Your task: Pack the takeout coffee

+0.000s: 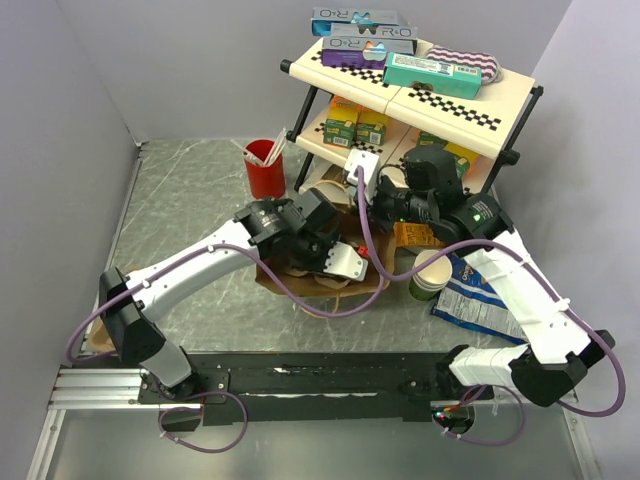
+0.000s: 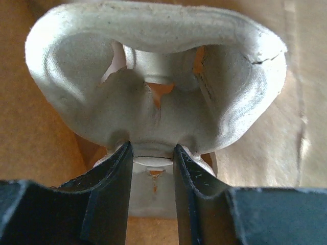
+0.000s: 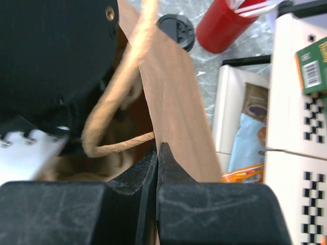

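The takeout coffee shows only in the right wrist view, as a round black lid [image 3: 176,29] on the table beyond the bag, beside the red cup [image 3: 225,25]. My left gripper [image 2: 152,149] is shut on a ridge of a grey moulded-pulp cup carrier [image 2: 153,61], held inside the brown paper bag [image 2: 36,127]. My right gripper [image 3: 158,149] is shut on the bag's upper edge [image 3: 173,102], next to its twisted paper handle [image 3: 117,145]. In the top view the bag [image 1: 300,285] lies at the table's middle under both wrists. The coffee is hidden there.
The red cup with sticks [image 1: 265,168] stands at the back. A two-level checkered shelf [image 1: 450,100] with boxes stands at the back right. A lidless stack of green cups [image 1: 430,282] and a snack bag [image 1: 478,300] sit right of the paper bag.
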